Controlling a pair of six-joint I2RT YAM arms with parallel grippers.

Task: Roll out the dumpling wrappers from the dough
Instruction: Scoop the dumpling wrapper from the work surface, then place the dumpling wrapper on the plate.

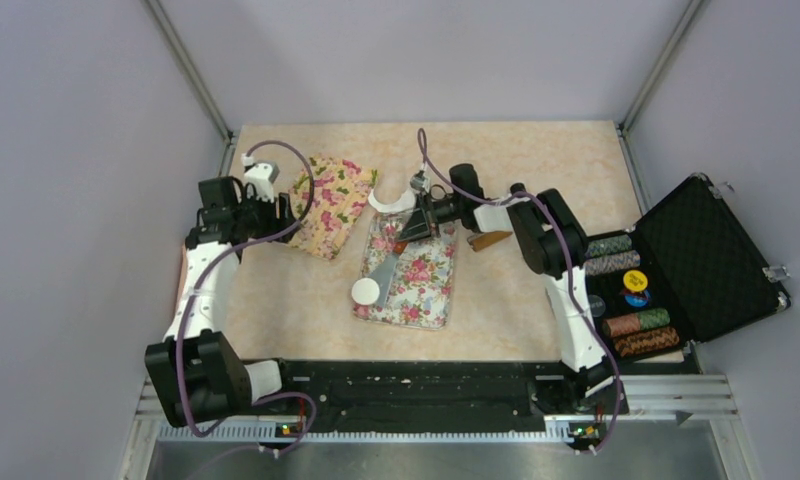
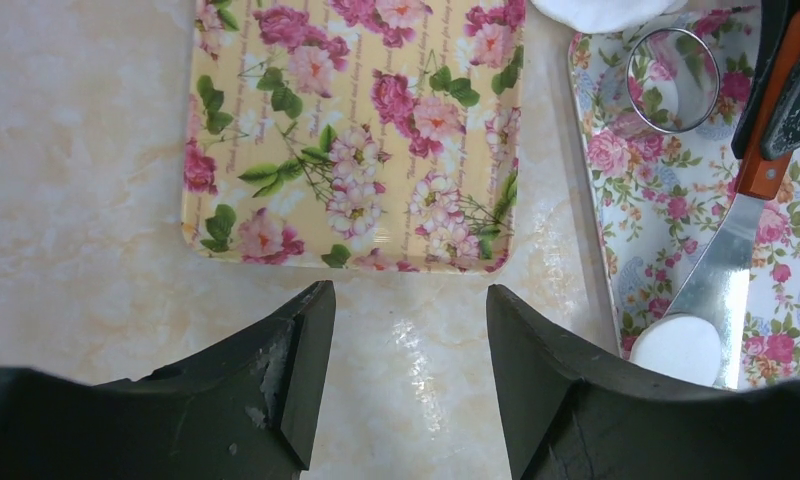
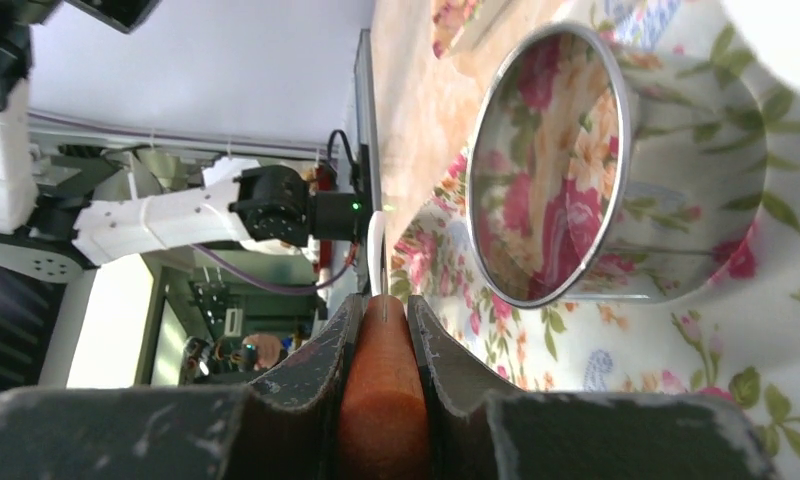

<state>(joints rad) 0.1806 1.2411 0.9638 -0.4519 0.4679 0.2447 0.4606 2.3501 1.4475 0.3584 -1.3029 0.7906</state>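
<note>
A small round white dumpling wrapper (image 1: 365,291) (image 2: 679,348) lies on the tip of a metal spatula blade (image 2: 721,270), at the left edge of the white floral tray (image 1: 421,300). My right gripper (image 1: 416,226) (image 3: 384,300) is shut on the spatula's orange handle (image 3: 381,390). A steel ring cutter (image 2: 673,78) (image 3: 551,165) stands on that tray, just beyond the gripper. The white crescent dough scrap (image 1: 394,201) (image 2: 601,12) lies at the tray's far end. My left gripper (image 1: 286,210) (image 2: 408,310) hangs open and empty over bare table, just before the yellow floral tray (image 2: 356,130).
A brown wooden piece (image 1: 489,240) lies on the table under the right arm. An open black case (image 1: 711,255) with stacks of poker chips sits at the right edge. Grey walls close in the table on three sides.
</note>
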